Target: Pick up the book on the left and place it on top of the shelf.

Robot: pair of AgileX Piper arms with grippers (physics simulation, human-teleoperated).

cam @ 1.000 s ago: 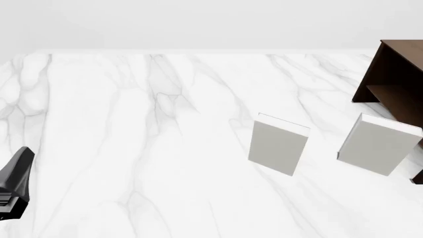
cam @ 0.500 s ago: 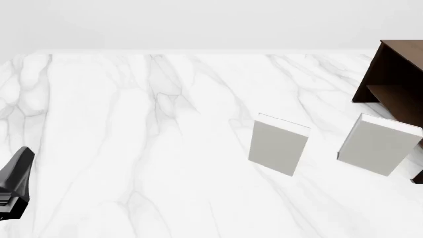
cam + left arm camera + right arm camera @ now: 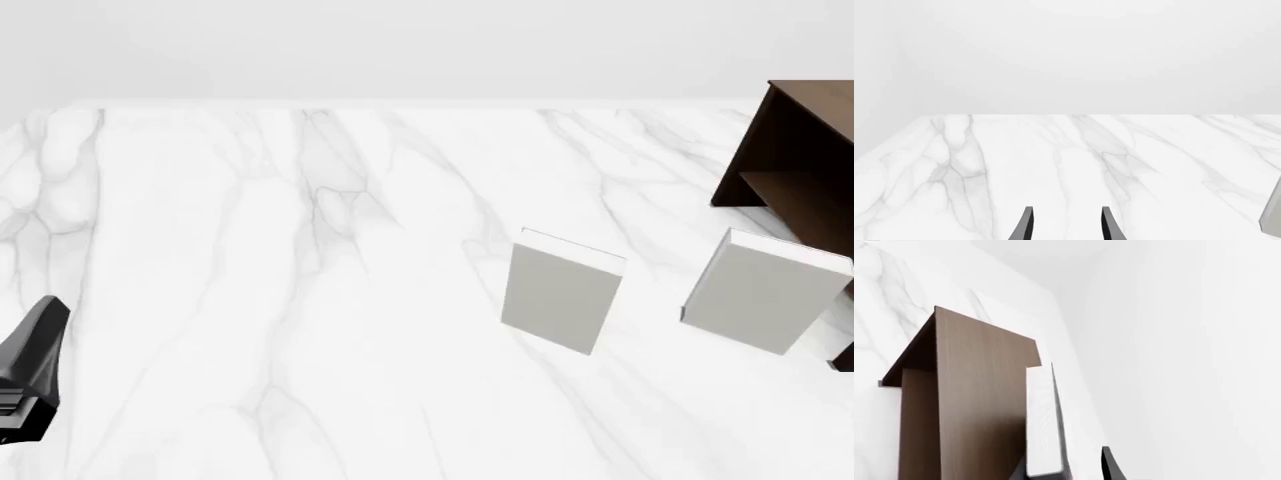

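Note:
The black book (image 3: 1045, 422), white page edges showing with a thin black cover, stands upright beside the dark brown shelf (image 3: 984, 390) in the right wrist view. My right gripper (image 3: 1064, 471) is open around the book, one fingertip (image 3: 1111, 466) standing clear of its cover. In the front view the book is out of view and only part of the shelf (image 3: 801, 150) shows at the right edge. My left gripper (image 3: 1067, 227) is open and empty over bare table at the near left, where the front view shows it (image 3: 34, 360).
Two light grey books stand on the marble table (image 3: 267, 300), one at centre right (image 3: 561, 298) and one beside the shelf (image 3: 767, 292). An edge of a grey book (image 3: 1273, 220) shows in the left wrist view. A small dark part (image 3: 843, 358) sits at the right edge.

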